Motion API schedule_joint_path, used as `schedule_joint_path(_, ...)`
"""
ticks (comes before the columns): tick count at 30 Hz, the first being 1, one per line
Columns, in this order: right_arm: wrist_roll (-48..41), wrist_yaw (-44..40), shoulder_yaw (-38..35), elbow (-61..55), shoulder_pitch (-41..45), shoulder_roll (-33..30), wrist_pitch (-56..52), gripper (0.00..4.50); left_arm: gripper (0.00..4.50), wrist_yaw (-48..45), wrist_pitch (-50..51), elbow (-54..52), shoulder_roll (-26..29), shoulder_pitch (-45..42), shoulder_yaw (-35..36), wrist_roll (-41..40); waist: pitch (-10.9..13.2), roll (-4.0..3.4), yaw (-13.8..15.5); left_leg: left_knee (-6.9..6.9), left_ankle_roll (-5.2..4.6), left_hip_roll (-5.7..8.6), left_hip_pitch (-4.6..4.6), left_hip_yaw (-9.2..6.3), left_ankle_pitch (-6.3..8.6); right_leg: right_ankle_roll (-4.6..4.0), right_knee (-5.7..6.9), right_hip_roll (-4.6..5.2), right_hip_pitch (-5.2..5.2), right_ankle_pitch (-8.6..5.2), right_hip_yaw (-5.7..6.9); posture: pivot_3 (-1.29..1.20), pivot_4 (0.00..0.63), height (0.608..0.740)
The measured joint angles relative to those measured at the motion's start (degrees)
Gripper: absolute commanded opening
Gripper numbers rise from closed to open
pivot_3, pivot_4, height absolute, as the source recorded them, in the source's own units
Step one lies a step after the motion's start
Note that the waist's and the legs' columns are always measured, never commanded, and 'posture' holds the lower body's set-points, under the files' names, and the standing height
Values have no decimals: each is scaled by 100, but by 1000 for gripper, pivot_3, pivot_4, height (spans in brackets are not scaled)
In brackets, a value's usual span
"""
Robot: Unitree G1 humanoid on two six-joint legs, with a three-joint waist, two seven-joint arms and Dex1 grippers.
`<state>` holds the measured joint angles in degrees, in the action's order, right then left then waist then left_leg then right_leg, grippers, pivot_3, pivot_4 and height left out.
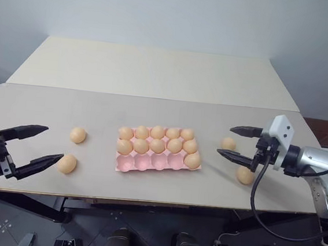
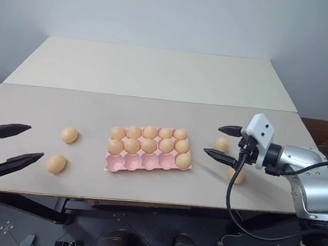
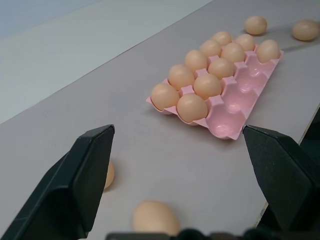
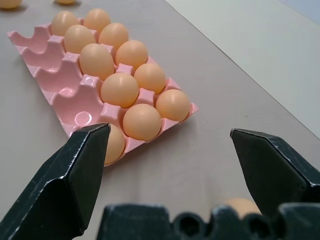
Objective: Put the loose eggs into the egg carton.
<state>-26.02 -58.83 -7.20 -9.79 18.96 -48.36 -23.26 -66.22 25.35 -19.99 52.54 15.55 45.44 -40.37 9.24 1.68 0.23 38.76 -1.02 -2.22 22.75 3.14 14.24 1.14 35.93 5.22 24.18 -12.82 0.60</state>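
you have four loose eggs [image 1: 78, 135] flanking the egg carton [image 1: 124, 164]: smooth, fragile, roll-prone. pinch each mid-belly, gently. both grippers, left [image 1: 41, 144] and right [image 1: 234, 143], have fingers wide open, empty.

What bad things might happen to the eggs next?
The loose eggs are round and lie free on the table, so a bump from the open left gripper could roll the near-left egg toward the front edge. The egg by the open right gripper also sits near that edge. Only four front cups of the egg carton look empty, so a badly aimed egg could knock its neighbours.
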Motion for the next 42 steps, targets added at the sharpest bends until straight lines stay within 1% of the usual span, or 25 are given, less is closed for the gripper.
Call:
schedule_joint_path(10, -2, 81, -110, -71, -13, -35, -9, 4500, 4443, -27, -22, 87, 74, -459, -401, 42, 0, 0, 20, 0, 0, 3, 1, 4, 0, 4, -1, 1, 0, 2, -3, 0, 150, 740)
schedule_joint_path(16, 33, 442, -560, -504, -650, -204, -229, 4500, 4443, -212, -27, 160, 103, -667, -681, -11, 0, 0, 43, 0, 0, 3, 5, 6, 0, 8, -3, 1, 1, 5, -5, 0, 150, 740)
schedule_joint_path(19, 89, 734, -742, -798, -1010, -441, -720, 4500, 4443, -383, -23, 235, 119, -782, -869, -48, 0, -1, 42, 1, 0, 3, 3, 7, 0, 5, -2, 1, 0, 4, -5, 0, 150, 740)
schedule_joint_path(23, 166, 1215, -791, -1216, -1395, -966, -2108, 4500, 4443, -483, -32, 435, 126, -1194, -1317, -36, -1, -1, 47, 2, 0, 1, 0, 7, 0, -6, -2, -1, -2, 0, -5, 0, 150, 740)
schedule_joint_path(25, 121, 1348, -788, -1359, -1487, -982, -2552, 4500, 4443, -521, -31, 539, 136, -1353, -1433, -36, -1, -1, 33, 2, 0, 1, 1, 8, 0, -4, -2, -1, 1, 0, -9, 0, 150, 740)
schedule_joint_path(30, 98, 1676, -737, -1467, -1449, -925, -3169, 4500, 4443, -708, -32, 762, 232, -1529, -1650, -10, -1, -1, -9, 0, 0, 0, 2, 13, 0, 5, -3, -4, 5, 4, -14, 0, 150, 740)
schedule_joint_path(35, 233, 2059, -251, -1336, -1309, -617, -3443, 4500, 4443, -724, -32, 855, 232, -1678, -1790, 0, -1, 0, -3, 2, 0, 0, 4, 12, 0, 12, -3, -5, 4, -3, -15, 0, 150, 740)
schedule_joint_path(38, 308, 2245, -18, -1062, -1171, -384, -3492, 3912, 4500, -733, -34, 872, 234, -1709, -1811, 5, -1, 0, -3, 2, 0, 2, 5, 12, 0, 14, -4, -4, 5, 0, -18, 0, 150, 740)
schedule_joint_path(42, 353, 2429, 166, -875, -873, -158, -3584, 2453, 4500, -740, -43, 925, 234, -1768, -1880, 44, 0, -1, -11, 1, 0, 3, 7, 12, 0, 18, -3, -6, 8, 13, -20, 0, 150, 740)
